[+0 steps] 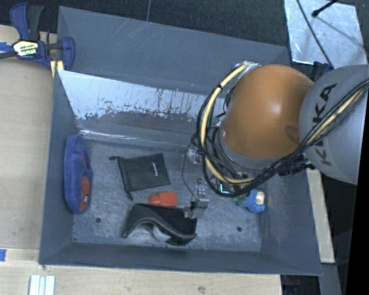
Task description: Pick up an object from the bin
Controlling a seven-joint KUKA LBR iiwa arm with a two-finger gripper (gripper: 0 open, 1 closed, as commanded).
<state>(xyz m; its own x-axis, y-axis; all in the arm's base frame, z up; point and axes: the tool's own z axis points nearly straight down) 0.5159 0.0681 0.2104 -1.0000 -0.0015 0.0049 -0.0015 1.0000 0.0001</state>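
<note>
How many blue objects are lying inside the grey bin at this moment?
2. A long blue object lies along the bin's left wall; a small light-blue one lies at the right, partly under the arm. More may be hidden beneath the arm.

I am reaching in from the right with my arm (338,121) angled downward, my orange cover (268,110) facing upward and black and yellow cables (209,113) looping round it. My gripper (197,206) is hanging below the cover, pointing down.
</note>
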